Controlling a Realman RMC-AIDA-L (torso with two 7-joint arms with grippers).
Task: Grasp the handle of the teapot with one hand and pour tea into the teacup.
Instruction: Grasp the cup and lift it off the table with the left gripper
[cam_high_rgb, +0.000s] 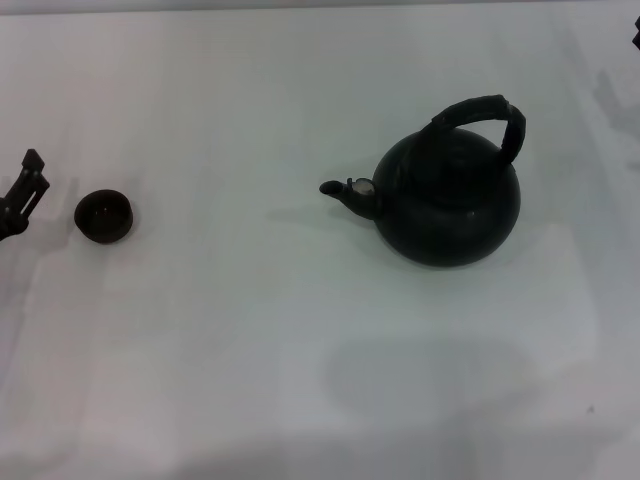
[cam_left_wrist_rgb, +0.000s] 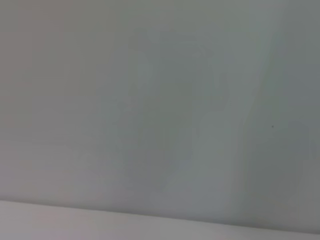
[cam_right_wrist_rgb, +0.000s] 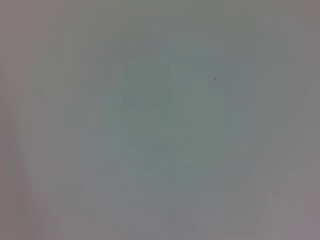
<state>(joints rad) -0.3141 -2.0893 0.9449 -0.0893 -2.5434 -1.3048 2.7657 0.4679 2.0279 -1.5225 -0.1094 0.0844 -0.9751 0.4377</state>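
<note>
Though well apart, teapot (cam_high_rgb: 448, 205) and teacup (cam_high_rgb: 103, 216).

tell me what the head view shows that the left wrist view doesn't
Only the head view shows the teapot with its arched handle, spout pointing toward the teacup far off to its left, and the left gripper beside that cup at the view's left edge. Only the left wrist view: nothing of its own. Both share the bare white table.

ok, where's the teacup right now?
In the head view the teacup sits on the white table at the robot's far left, just beside the left hand, well apart from the teapot, whose spout points toward it.
</note>
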